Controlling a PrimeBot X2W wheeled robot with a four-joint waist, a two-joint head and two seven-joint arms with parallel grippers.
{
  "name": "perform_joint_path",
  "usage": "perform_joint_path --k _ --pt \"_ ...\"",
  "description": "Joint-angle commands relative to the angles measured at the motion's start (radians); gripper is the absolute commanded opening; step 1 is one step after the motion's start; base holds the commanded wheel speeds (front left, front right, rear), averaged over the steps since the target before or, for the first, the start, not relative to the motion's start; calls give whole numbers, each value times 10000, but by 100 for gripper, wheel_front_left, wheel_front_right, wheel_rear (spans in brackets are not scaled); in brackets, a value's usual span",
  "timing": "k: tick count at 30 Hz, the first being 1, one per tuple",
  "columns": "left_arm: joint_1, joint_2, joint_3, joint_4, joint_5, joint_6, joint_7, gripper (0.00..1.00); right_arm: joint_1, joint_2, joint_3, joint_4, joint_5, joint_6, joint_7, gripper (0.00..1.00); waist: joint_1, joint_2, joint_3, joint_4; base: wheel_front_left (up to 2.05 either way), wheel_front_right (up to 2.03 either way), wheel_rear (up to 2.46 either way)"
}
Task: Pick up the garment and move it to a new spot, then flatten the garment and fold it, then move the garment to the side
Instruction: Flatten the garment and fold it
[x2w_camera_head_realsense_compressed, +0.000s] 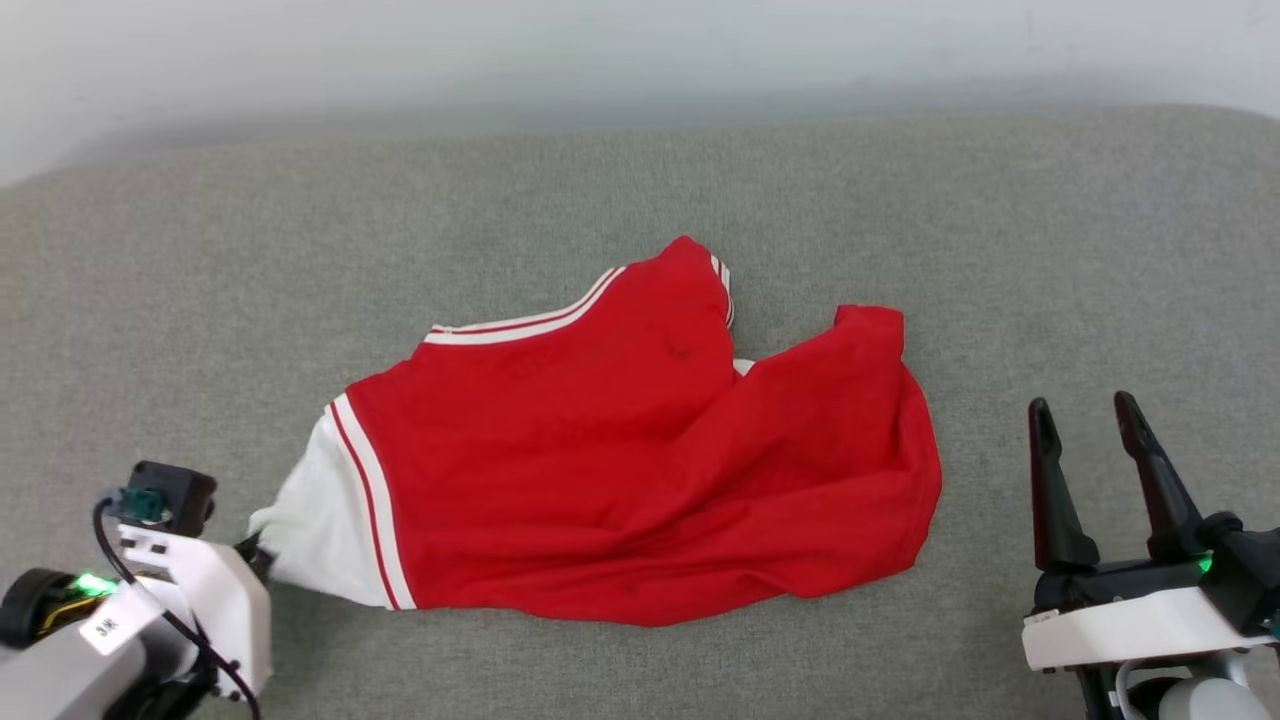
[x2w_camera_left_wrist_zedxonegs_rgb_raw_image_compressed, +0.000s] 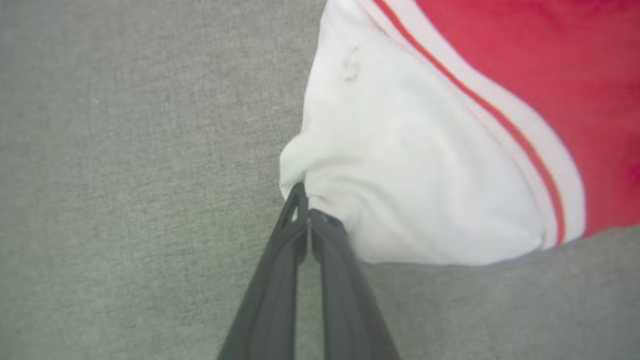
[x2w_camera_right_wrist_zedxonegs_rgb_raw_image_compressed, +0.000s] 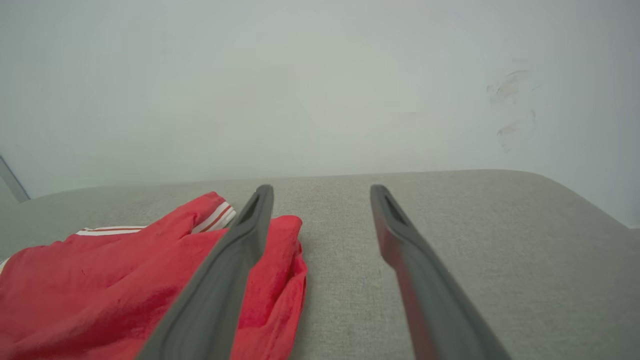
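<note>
Because my left end effector (x2w_camera_left_wrist_zedxonegs_rgb_raw_image_compressed: 304, 215) is closed on only a thin pinch of the white sleeve's edge, the cloth could slip free if I lift sharply, and hauling it by one corner could bunch it more. My right end effector (x2w_camera_head_realsense_compressed: 1092, 425) stands wide open and empty, just beside the red body. The garment (x2w_camera_head_realsense_compressed: 640, 470) lies crumpled mid-table (x2w_camera_head_realsense_compressed: 200, 250), creased and folded over itself, with striped trim showing
</note>
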Motion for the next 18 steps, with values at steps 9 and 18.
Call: perform_joint_path --k 9,18 --pt "451 -519 431 -499 685 1265 -2250 100 -254 -26 -504 -431 -718 -7 -20 100 0 0 -1129 275 0 0 0" --pt "1107 -964 1935 -2139 2017 3510 -3067 100 -1665 -1475 -152 -487 -643 -7 -20 100 0 0 -1378 616 0 0 0"
